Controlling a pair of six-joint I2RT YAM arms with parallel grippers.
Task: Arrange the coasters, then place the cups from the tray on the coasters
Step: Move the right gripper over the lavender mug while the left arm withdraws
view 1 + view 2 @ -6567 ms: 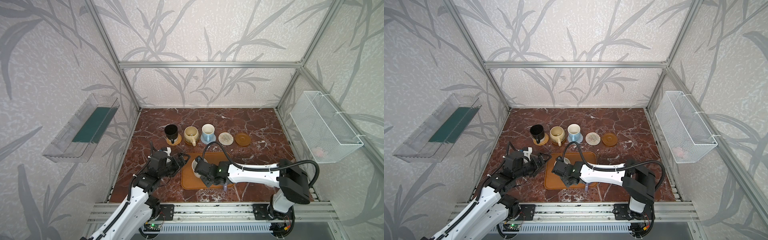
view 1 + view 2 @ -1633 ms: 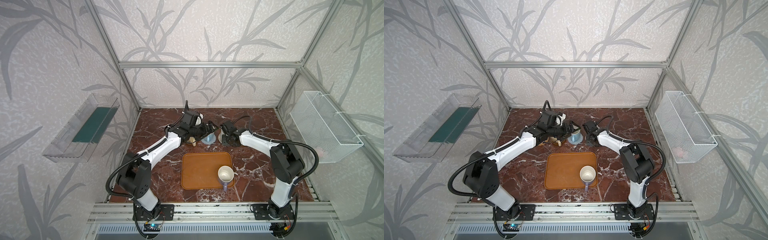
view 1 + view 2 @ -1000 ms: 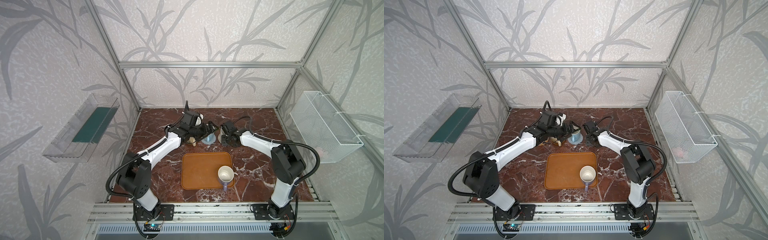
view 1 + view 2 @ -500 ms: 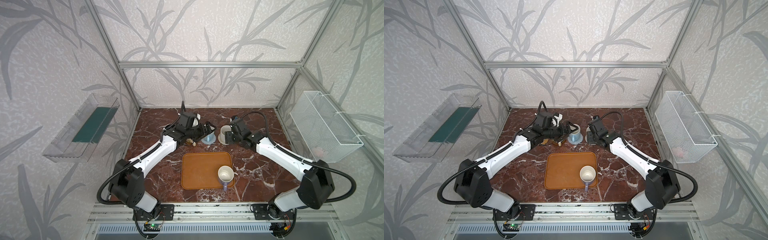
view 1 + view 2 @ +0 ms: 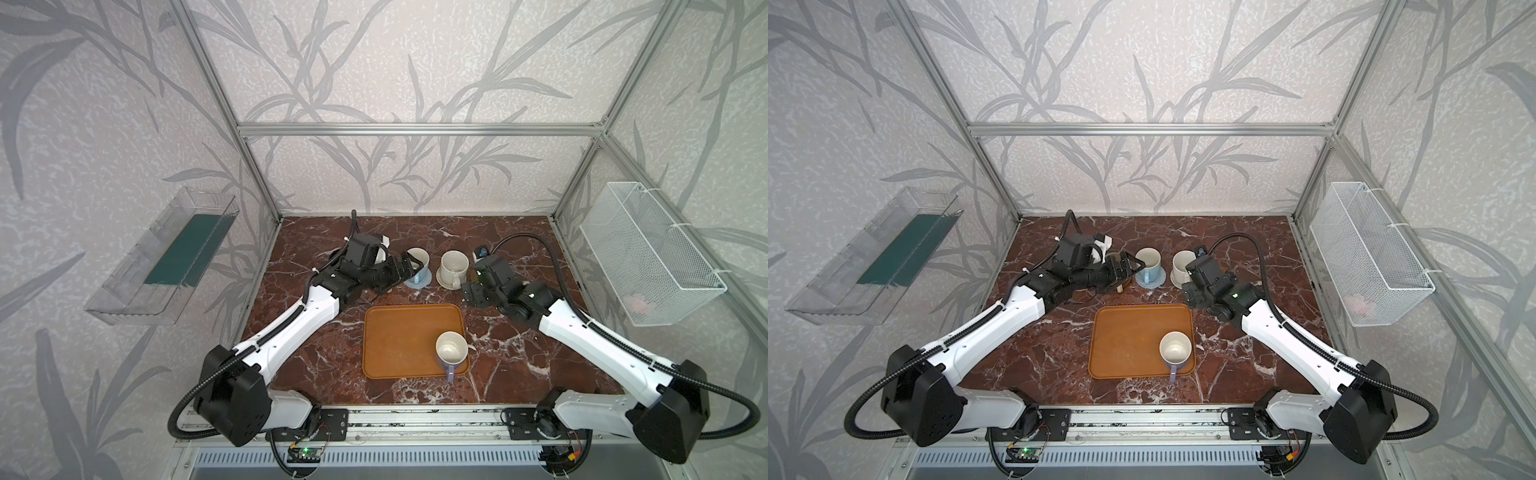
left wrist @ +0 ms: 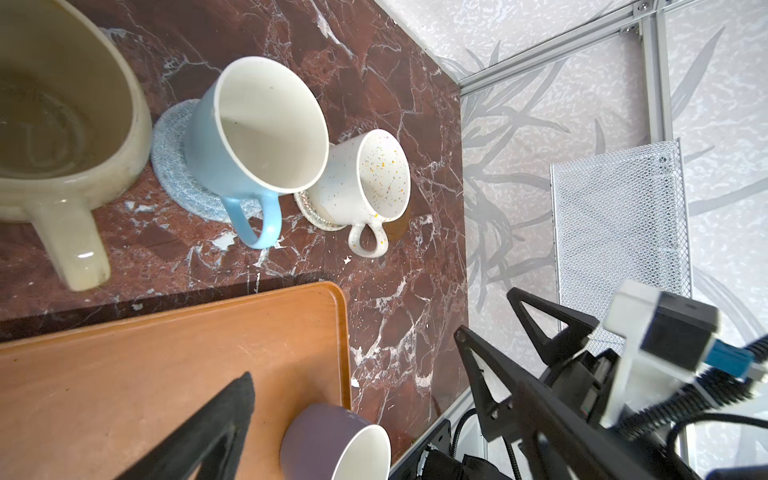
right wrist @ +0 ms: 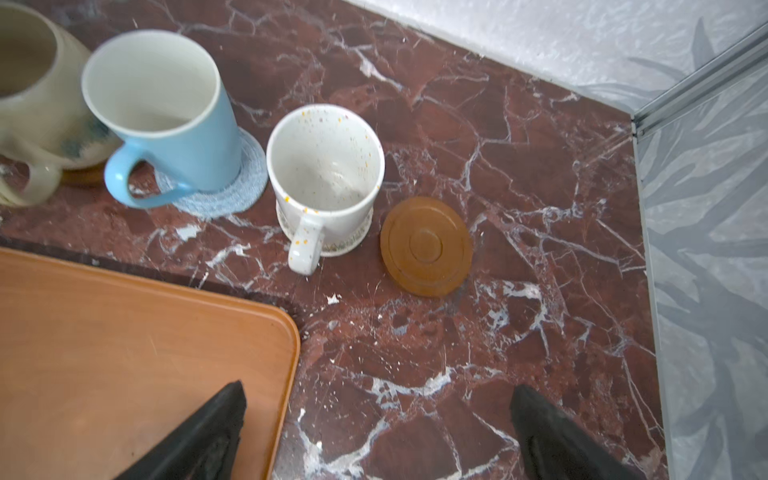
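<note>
On the orange-brown tray [image 5: 395,340] only the lavender cup [image 5: 451,351] stands, at its front right corner. Behind the tray, the light blue cup [image 7: 162,108] sits on the blue-grey coaster [image 7: 232,195]. To its right the speckled white cup [image 7: 324,174] sits on the cream coaster [image 7: 349,246]. A bare brown coaster [image 7: 426,245] lies right of that. The cream-yellow cup [image 6: 62,104] stands left of the blue one; the black cup is hidden. My left gripper [image 5: 1129,270] hovers open beside the blue cup. My right gripper [image 7: 374,436] is open and empty over the marble.
A white wire basket [image 5: 648,257] hangs on the right wall and a clear plastic shelf [image 5: 166,257] on the left wall. Aluminium frame posts stand at the back corners. The right arm's wrist [image 6: 602,365] shows close by in the left wrist view.
My right gripper has opened, let go of the speckled white cup on the cream coaster and drawn up and away. The left gripper has stayed open by the light blue cup.
</note>
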